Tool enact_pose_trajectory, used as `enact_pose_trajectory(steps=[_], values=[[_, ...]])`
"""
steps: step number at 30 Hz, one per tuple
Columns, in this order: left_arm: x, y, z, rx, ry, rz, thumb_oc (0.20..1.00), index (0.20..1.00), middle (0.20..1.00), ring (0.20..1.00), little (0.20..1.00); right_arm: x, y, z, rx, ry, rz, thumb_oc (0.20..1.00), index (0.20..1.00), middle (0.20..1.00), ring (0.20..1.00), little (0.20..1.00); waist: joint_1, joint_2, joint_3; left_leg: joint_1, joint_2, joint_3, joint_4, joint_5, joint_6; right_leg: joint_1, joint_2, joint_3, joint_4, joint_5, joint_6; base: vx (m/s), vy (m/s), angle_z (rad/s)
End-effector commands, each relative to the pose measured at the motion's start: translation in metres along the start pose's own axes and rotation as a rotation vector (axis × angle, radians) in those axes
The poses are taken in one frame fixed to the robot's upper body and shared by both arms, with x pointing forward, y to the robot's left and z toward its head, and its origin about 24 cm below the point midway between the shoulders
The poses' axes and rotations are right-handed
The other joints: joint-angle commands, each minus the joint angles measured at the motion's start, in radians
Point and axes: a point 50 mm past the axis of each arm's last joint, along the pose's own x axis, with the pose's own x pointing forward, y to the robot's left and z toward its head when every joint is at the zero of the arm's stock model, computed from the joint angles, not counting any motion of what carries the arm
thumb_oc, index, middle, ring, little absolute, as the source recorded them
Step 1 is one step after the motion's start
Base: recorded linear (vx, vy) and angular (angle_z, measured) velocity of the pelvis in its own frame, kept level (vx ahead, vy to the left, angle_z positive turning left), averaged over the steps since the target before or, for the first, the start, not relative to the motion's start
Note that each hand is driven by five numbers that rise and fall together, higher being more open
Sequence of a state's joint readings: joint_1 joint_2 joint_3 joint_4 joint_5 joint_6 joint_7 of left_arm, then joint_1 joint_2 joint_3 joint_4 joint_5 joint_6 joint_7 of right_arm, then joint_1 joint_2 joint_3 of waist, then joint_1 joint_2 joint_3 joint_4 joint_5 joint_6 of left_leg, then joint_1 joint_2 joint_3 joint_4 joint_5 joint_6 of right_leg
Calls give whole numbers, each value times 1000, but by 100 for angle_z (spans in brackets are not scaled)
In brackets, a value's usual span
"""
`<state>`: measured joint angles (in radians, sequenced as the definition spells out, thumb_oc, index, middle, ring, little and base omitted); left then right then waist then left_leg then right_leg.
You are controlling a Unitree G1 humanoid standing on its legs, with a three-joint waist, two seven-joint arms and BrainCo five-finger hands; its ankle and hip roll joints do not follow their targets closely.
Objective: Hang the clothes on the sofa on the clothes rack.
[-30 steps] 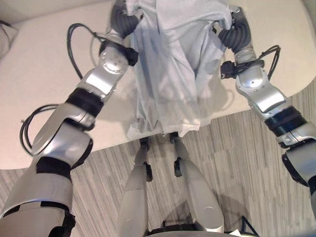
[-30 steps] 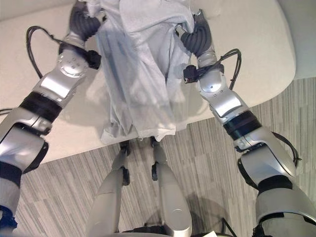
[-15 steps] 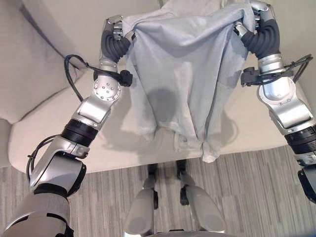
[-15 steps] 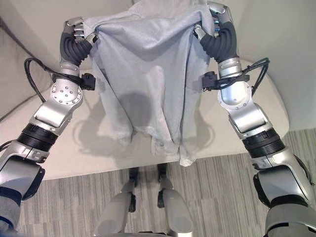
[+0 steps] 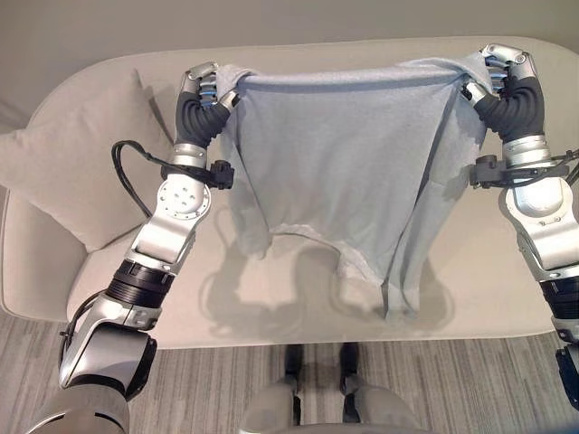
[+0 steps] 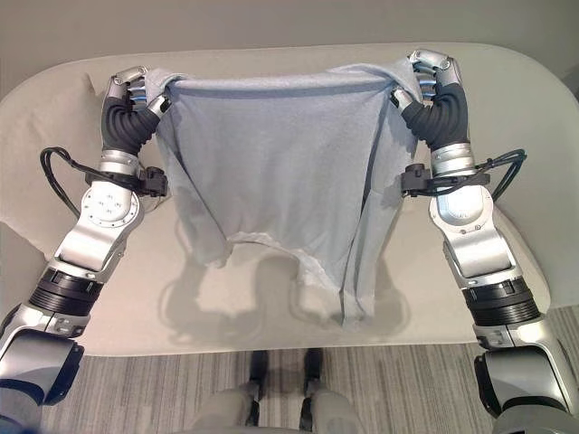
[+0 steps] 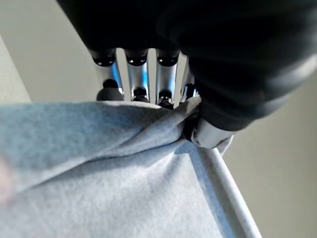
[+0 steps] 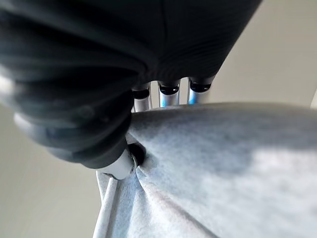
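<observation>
A pale blue-grey T-shirt [image 5: 344, 172] hangs stretched between my two raised hands above the cream sofa [image 5: 298, 307]. My left hand [image 5: 204, 83] is shut on the shirt's left shoulder; the left wrist view has its fingers [image 7: 138, 79] curled over the bunched cloth [image 7: 114, 173]. On the other side, my right hand [image 5: 507, 68] grips the right shoulder, its fingers [image 8: 171, 94] wrapped over the fabric [image 8: 228, 163]. The shirt's hem and one sleeve dangle just above the seat, clear of it.
A cream cushion [image 5: 68, 172] leans in the sofa's left corner. The sofa's curved backrest [image 6: 298, 54] runs behind the shirt. Grey striped floor [image 5: 208, 389] lies in front of the sofa.
Both hands have lifted the shirt higher and pulled it wider, so it now hangs flat and clear of the seat. The camera has tilted up toward the sofa back.
</observation>
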<state>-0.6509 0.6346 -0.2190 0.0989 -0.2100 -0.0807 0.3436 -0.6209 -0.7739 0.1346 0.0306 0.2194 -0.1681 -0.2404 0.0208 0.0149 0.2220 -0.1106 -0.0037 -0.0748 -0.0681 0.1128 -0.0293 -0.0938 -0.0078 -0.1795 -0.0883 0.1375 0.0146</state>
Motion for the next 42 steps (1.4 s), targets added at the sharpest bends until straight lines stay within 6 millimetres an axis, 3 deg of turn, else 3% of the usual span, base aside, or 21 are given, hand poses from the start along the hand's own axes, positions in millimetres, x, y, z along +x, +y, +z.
enact_pose_trajectory(steps=[1,7,8,11,16,18,20,21,24,26,28,29,30,31,32,33,35,36,37,40,42], values=[[-17,34,-33,143,103,84,200,200,200,200,200,-15,-1,-21,78,80,-54,200,200,200,200,200,54,-59,-223,67,22,-16,-19,-88,-66,109,-37,-71,1,-136,122,-24,-76,67],[-22,45,-37,171,121,113,200,200,200,200,200,-12,-5,-22,87,87,-75,200,200,200,200,200,90,-56,-214,41,22,-57,-19,-50,-86,134,-43,-133,1,-151,117,-76,-20,50],[-21,43,-36,166,113,116,200,200,200,200,200,-9,-9,-19,76,75,-82,200,200,200,200,200,94,-50,-196,25,43,-30,-17,-33,-94,149,-60,-186,1,-149,120,-147,69,58],[-22,46,-36,167,112,124,200,200,200,200,200,-9,-8,-20,73,79,-73,200,200,200,200,200,95,-55,-188,27,74,-13,-7,-30,-103,156,-78,-200,1,-136,126,-72,120,71],[-21,52,-34,153,99,160,200,200,200,200,200,-6,-3,-18,65,74,-46,200,200,200,200,200,72,-59,-177,82,248,36,-8,3,-123,143,-137,-187,2,-107,153,-47,243,13],[-17,56,-30,152,84,172,200,200,200,200,200,-7,-8,-19,36,83,-57,200,200,200,200,200,55,-27,-188,109,311,1,-16,29,-171,146,-160,-172,2,-101,180,35,402,-9],[-14,56,-28,151,76,172,200,200,200,200,200,-7,-10,-19,25,85,-59,200,200,200,200,200,49,-12,-191,107,312,-18,-19,21,-181,150,-171,-169,2,-93,191,22,391,1],[-12,55,-27,157,74,159,200,200,200,200,200,-11,-13,-25,13,113,-71,200,200,200,200,200,37,8,-203,114,293,-8,-19,-34,-194,148,-198,-172,3,-71,214,8,419,-2],[-11,53,-27,160,72,154,200,200,200,200,200,-14,-16,-27,2,127,-83,200,200,200,200,200,39,8,-209,113,273,-2,-19,-57,-188,141,-224,-174,4,-56,226,-18,356,29],[3,47,-17,187,33,112,200,200,200,200,200,-20,-18,-33,-29,154,-132,200,200,200,200,200,43,-27,-214,124,164,30,-19,-141,-135,112,-333,-175,16,32,247,-36,638,37],[5,47,-15,197,23,114,200,200,200,200,200,-19,-15,-34,-31,155,-155,200,200,200,200,200,57,-49,-197,133,121,70,-19,-156,-111,83,-386,-188,36,94,247,-105,468,18],[6,48,-13,197,20,115,200,200,200,200,200,-19,-12,-34,-29,157,-157,200,200,200,200,200,66,-56,-187,136,99,85,-19,-159,-93,67,-405,-195,68,93,247,-121,395,10],[5,47,-13,198,17,114,200,200,200,200,200,-20,-10,-35,-24,161,-161,200,200,200,200,200,75,-55,-180,138,88,93,-19,-164,-84,75,-402,-200,103,60,247,-90,454,-9],[5,45,-11,196,8,110,200,200,200,200,200,-21,-8,-36,-22,160,-163,200,200,200,200,200,80,-62,-169,134,53,82,-19,-156,-57,80,-377,-159,198,-1,233,-50,332,-20],[5,45,-11,196,7,110,200,200,200,200,200,-20,-8,-36,-22,159,-163,200,200,200,200,200,79,-64,-168,131,50,82,-19,-152,-56,76,-381,-158,203,0,233,-45,303,-24],[6,43,-10,193,4,105,200,200,200,200,200,-20,-8,-35,-24,158,-158,200,200,200,200,200,79,-64,-165,125,35,73,-19,-143,-44,75,-343,-125,260,-47,211,-10,197,24],[9,39,-9,190,4,92,200,200,200,200,200,-19,-10,-33,-33,145,-149,200,200,200,200,200,81,-67,-169,114,8,54,-19,-129,-28,80,-233,-77,319,-157,180,27,233,55],[8,35,-10,173,15,82,200,200,200,200,200,-20,-12,-32,-43,142,-147,200,200,200,200,200,84,-78,-173,111,-22,36,-19,-116,-20,81,-124,-51,343,-223,150,36,157,45],[6,33,-12,161,23,79,200,200,200,200,200,-20,-14,-32,-45,141,-144,200,200,200,200,200,81,-89,-172,112,-38,28,-19,-109,-18,74,-71,-38,319,-233,136,23,114,45],[0,31,-17,159,45,83,200,200,200,200,200,-24,-18,-35,-65,154,-139,200,200,200,200,200,84,-115,-181,115,-73,6,-19,-103,-14,114,-23,-16,188,-219,98,49,34,57],[-5,31,-20,143,49,84,200,200,200,200,200,-25,-18,-36,-55,156,-144,200,200,200,200,200,86,-120,-182,116,-75,1,-19,-103,-18,137,-18,-11,139,-203,104,19,-17,21]])
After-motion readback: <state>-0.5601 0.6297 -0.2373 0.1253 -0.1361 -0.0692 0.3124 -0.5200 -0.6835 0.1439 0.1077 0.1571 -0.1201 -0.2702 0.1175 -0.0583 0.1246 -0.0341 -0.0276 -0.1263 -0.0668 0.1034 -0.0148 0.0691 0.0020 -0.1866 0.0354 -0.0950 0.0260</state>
